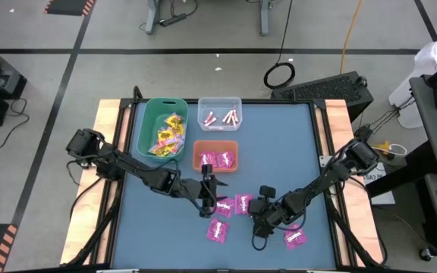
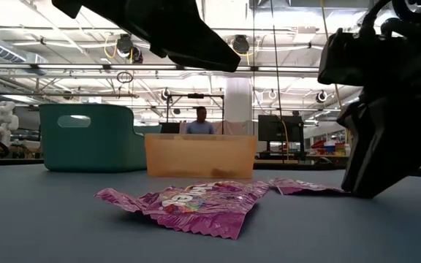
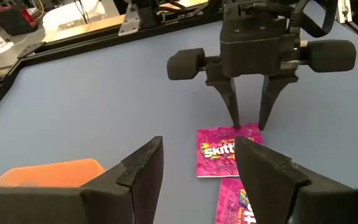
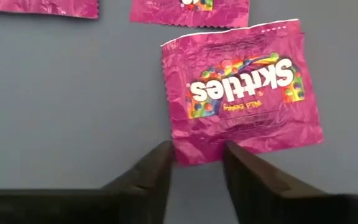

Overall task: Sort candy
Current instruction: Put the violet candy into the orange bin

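Observation:
Several magenta candy packets lie flat on the blue table: one (image 1: 243, 202) by my right gripper, one (image 1: 224, 206) beside it, one nearer (image 1: 218, 230) and one at the near right (image 1: 295, 238). My right gripper (image 4: 196, 155) points steeply down, open, its fingertips on either side of the first packet's edge (image 4: 197, 152). The left wrist view shows the same gripper (image 3: 248, 124) over that packet (image 3: 219, 152). My left gripper (image 3: 194, 168) hovers open and holds nothing, just near of the orange bin (image 1: 215, 155), above the table. My right gripper comes from above with its fingers (image 4: 160, 165) straddling one edge of the magenta packet (image 4: 199, 149). The packet lies flat on the table. Whether the fingers touch it, I cannot tell.
A green bin (image 1: 152, 121) with yellow candy stands at the far left. A clear bin (image 1: 203, 106) with pale pink sticks is beside it, and the orange bin holds magenta packets. Open blue table lies to the left and far right. A person shows beyond the table (image 2: 200, 120).

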